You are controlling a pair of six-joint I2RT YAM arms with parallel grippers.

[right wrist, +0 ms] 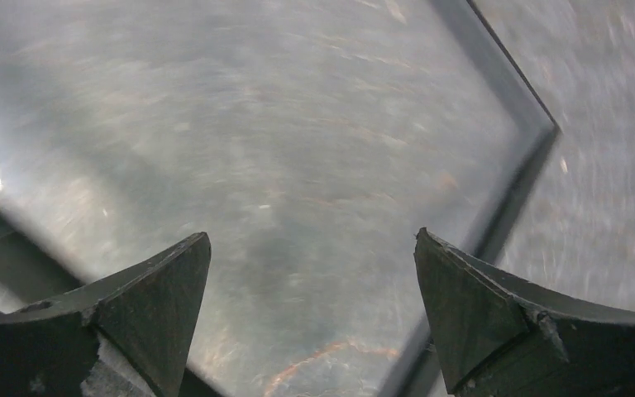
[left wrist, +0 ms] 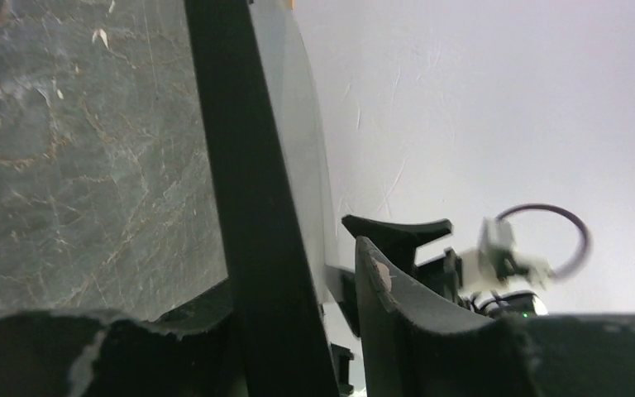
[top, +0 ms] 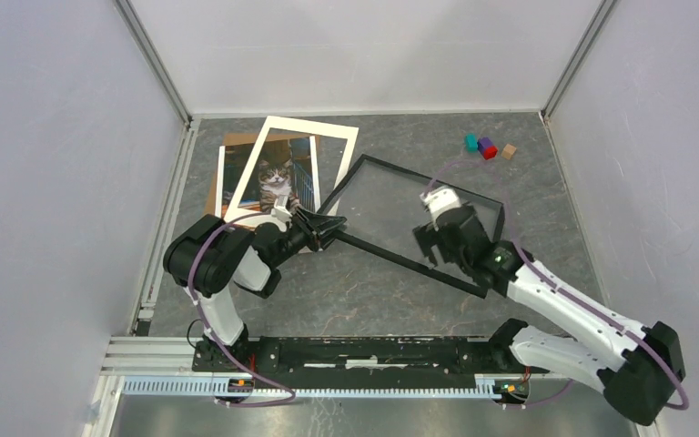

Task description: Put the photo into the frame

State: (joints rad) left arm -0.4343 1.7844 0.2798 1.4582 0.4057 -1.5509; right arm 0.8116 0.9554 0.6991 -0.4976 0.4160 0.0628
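The black frame [top: 400,259] lies slanted across the middle of the table with a clear sheet [right wrist: 298,124] in it. My left gripper [top: 326,226] is shut on its near-left edge; in the left wrist view the black bar [left wrist: 248,207] runs up between my fingers [left wrist: 413,314]. My right gripper [top: 437,241] is open and empty, hovering over the clear sheet, with the frame's corner [right wrist: 541,132] ahead to the right. The cat photo [top: 276,182] lies at the back left under the white mat [top: 337,146].
A brown backing board [top: 237,146] lies under the photo and mat. Four small blocks, teal [top: 471,141], purple, red and tan [top: 509,151], sit at the back right. White walls enclose the table on three sides.
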